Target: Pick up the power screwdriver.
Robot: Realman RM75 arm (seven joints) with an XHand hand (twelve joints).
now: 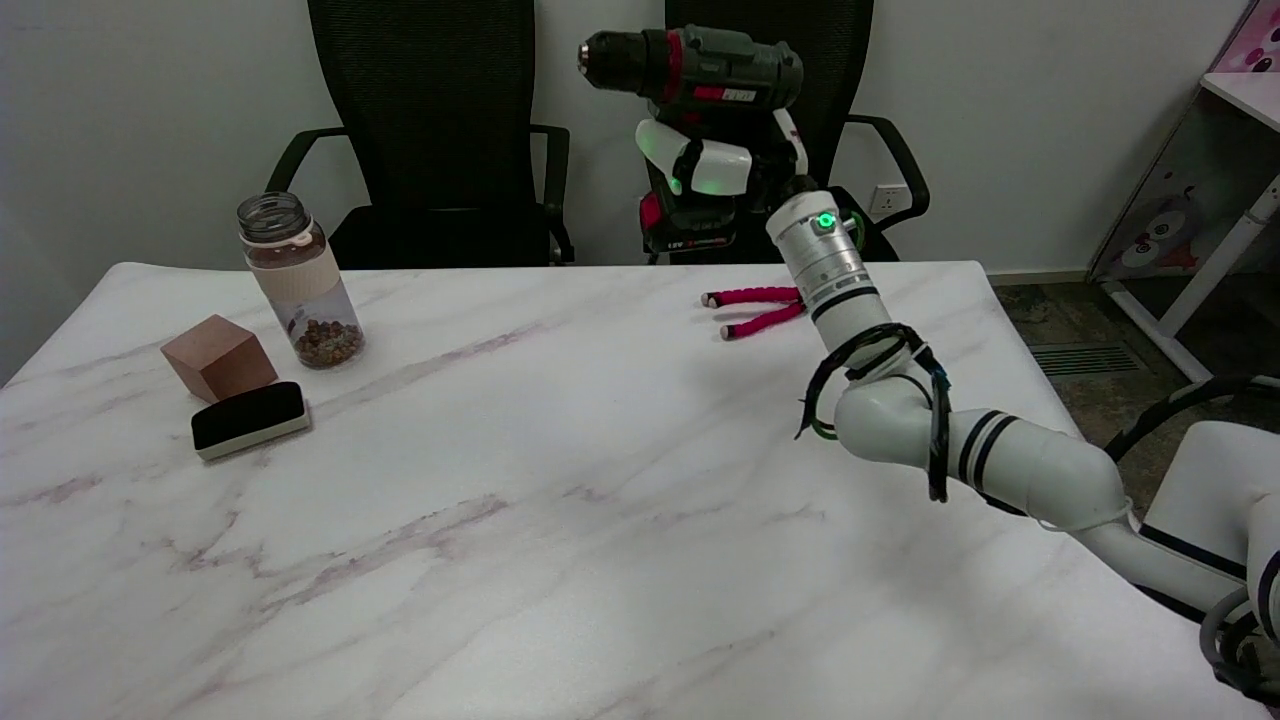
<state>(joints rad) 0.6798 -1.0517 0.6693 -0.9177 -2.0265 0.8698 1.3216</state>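
Observation:
The power screwdriver point(700, 70), dark green and black with a red ring behind its chuck, hangs in the air well above the table's far edge, chuck pointing left. My right hand point(715, 170) grips its handle, white fingers wrapped around it. The black-and-red battery pack point(690, 225) shows just below the hand. My right arm point(850, 300) rises to it from the lower right.
On the marble table point(560, 480), a pink flexible tripod point(755, 308) lies beside the arm near the far edge, just right of centre. At the far left stand a glass jar of nuts point(300, 285), a brown wooden cube point(218, 357) and a black-topped eraser point(250, 418). Two black chairs point(430, 130) stand behind.

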